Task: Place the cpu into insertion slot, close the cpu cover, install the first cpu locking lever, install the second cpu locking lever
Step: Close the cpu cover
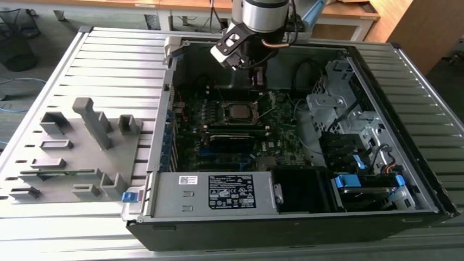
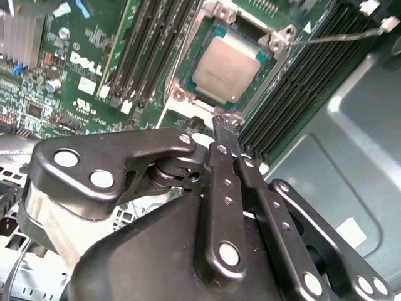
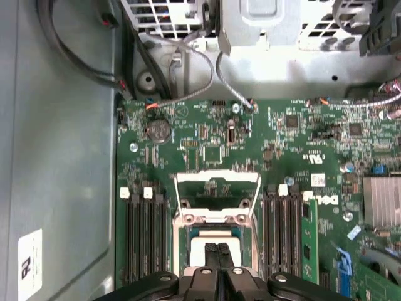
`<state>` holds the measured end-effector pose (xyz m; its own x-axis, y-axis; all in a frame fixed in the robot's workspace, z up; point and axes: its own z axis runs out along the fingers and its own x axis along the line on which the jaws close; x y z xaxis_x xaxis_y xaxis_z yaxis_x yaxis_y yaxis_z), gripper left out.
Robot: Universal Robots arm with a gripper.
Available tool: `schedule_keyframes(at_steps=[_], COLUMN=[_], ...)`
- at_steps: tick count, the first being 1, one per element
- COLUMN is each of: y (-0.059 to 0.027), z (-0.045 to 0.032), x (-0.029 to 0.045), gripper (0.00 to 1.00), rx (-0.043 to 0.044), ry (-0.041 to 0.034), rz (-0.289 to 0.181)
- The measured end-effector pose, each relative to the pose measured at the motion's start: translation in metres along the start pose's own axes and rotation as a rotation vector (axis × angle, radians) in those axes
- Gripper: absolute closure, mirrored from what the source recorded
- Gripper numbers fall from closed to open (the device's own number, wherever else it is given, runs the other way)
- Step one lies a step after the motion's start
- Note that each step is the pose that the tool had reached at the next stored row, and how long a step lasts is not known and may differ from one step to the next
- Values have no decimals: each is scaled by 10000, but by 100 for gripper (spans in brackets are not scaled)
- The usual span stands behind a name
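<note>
- The cpu (image 2: 229, 68) lies flat in the slot (image 2: 187, 66) on the motherboard (image 3: 288, 138), silver top up; in the exterior view it sits near the middle of the board (image 1: 238, 111).
- In the first wrist view the cpu (image 3: 202, 249) is partly hidden behind the jaws.
- The cover (image 3: 217, 177) is swung open on its hinge and stands up from the far edge of the slot, its square opening showing the board behind it.
- A thin wire lever (image 2: 338, 36) runs out from a corner of the slot, raised off the board rather than latched down.
- The jaws are pressed together with nothing between them. Their tips are at the slot's edge just beside the cpu in the second wrist view; whether they touch it I cannot tell.
- Rows of black memory slots (image 3: 144, 232) flank the slot on both sides.
- A finned heat sink (image 3: 382, 200) sits further along the board.
- The arm (image 1: 261, 16) reaches down into the open case (image 1: 290, 234) from its far side.
- A grey power supply (image 1: 210, 193) fills the case's near corner on the exterior view's left.
- The case lies on a slatted metal bench (image 1: 108, 60).
- A grey fixture (image 1: 80, 147) with upright holders stands on the bench just beside the case, on the exterior view's left.
</note>
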<state>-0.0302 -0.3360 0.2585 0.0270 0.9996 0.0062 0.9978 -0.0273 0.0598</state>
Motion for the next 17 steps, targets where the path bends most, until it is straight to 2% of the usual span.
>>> schedule_keyframes(at_steps=[6,12,17], y=[28,32,32], z=[1,-47,-53], x=[1,1,2], gripper=[89,89,89], rx=[0,0,0], ry=[-1,0,0], rz=[1,0,-1])
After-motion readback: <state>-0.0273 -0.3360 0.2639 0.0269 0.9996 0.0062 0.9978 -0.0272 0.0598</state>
